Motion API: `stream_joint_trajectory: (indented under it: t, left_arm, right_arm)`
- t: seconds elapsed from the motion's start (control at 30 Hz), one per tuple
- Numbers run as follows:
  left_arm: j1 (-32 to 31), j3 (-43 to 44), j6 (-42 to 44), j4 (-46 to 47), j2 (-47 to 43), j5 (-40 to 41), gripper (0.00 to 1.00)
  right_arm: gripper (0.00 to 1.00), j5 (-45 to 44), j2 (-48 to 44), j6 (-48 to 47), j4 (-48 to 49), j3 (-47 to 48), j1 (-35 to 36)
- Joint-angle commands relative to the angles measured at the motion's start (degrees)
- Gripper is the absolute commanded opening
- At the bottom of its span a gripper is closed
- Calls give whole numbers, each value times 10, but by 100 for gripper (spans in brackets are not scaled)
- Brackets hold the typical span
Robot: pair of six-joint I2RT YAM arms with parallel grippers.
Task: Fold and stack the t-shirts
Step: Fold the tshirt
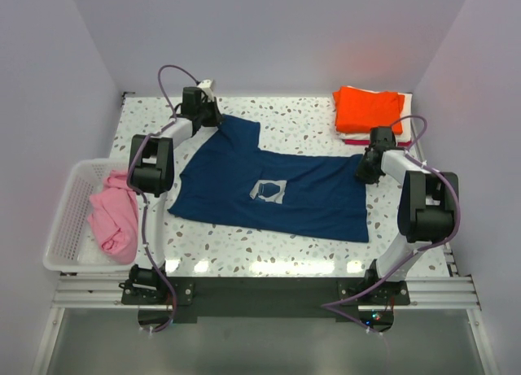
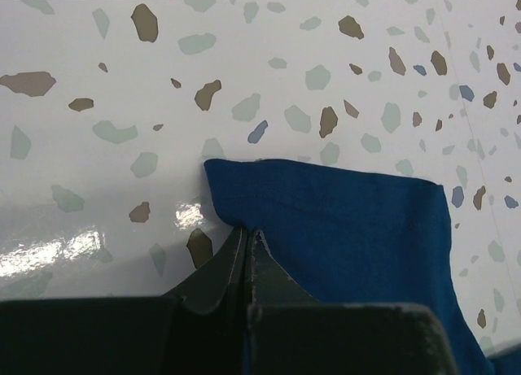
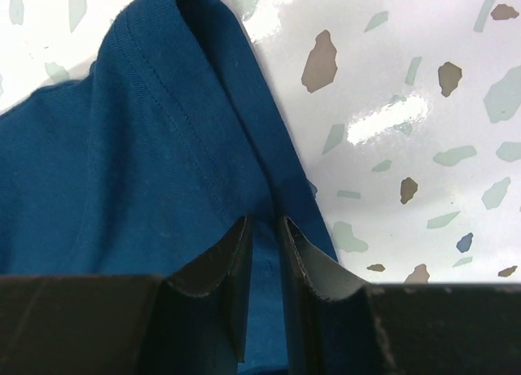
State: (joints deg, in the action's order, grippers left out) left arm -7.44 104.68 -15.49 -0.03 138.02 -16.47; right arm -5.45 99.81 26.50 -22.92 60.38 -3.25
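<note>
Pale lilac walls close in a speckled counter point(image 1: 301, 123), and the navy shirt point(image 1: 309, 196) lies spread across its middle, print side up. The left gripper point(image 2: 247, 237) is pinched tight on a far-left corner of that shirt, pulled out towards the back wall. The right gripper point(image 3: 264, 228) is closing on a hemmed edge at the shirt's right side, with the cloth running between its jaws. A folded orange shirt point(image 1: 368, 106) tops a small pile at the far right, and the pink shirt point(image 1: 114, 216) lies crumpled in the basket point(image 1: 61, 228) at the left.

The step in hand looks like the first fold of the navy shirt, with only the left edge gripped so far. The next move probably calls for raising both edges together and keeping the cloth taut between them. Uneven pulls would likely wrinkle the flat body.
</note>
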Motion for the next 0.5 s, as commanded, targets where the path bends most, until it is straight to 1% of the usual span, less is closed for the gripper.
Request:
stream_joint_trajectory:
  t: [0.0, 0.17, 0.3, 0.47]
  left_arm:
    - [9, 25, -1, 28, 4, -11, 0]
    - [9, 26, 0, 27, 7, -13, 0]
    - [9, 27, 0, 26, 9, -13, 0]
    - [9, 29, -1, 26, 12, -16, 0]
  right_arm:
    - [23, -9, -19, -12, -1, 6, 4]
    - [17, -7, -15, -11, -3, 13, 5]
    - [14, -7, -12, -12, -3, 13, 5]
    - [13, -10, -7, -11, -2, 13, 5]
